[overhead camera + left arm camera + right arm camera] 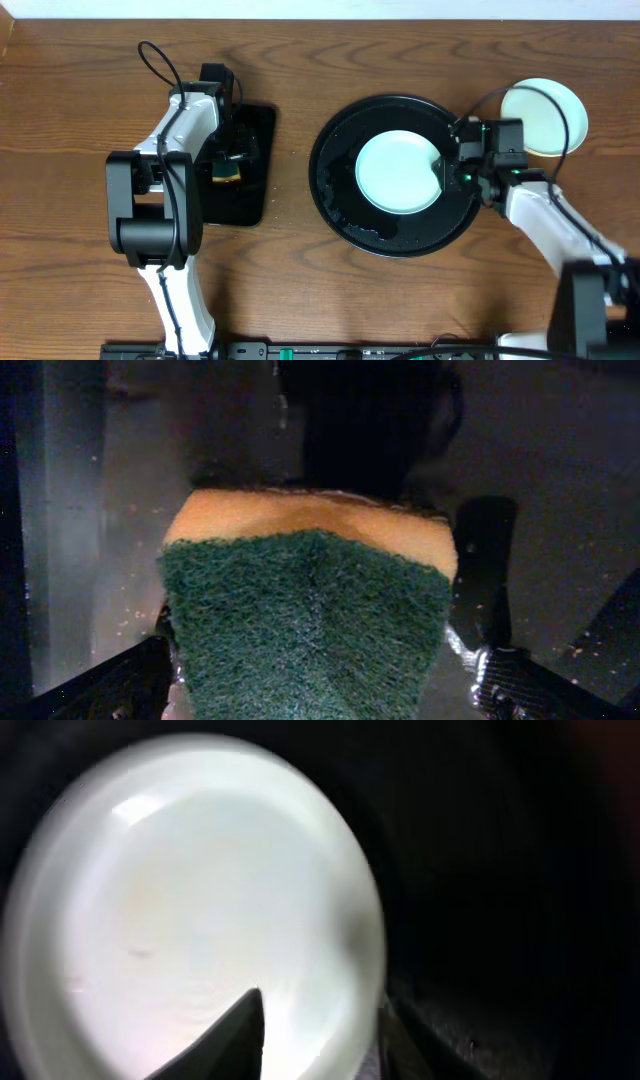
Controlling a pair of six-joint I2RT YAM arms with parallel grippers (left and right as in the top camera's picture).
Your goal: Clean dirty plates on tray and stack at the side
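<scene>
The mint-white plate (398, 172) lies in the tray (335, 212) right of the desk's middle, the right hand (447, 170) straddling its rim, likely to steady it; pinched or not, I cannot tell. The left hand (228, 172) clamps a sponge (310, 620) near the left edge, for scrubbing.

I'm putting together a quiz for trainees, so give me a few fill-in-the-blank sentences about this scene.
1. The left tool holds a ___.
2. Its scouring side is ___.
3. The small tray under that tool is ___ in shape.
4. The round tray carries ___ plate.
Missing words: sponge; green; rectangular; one.
</scene>
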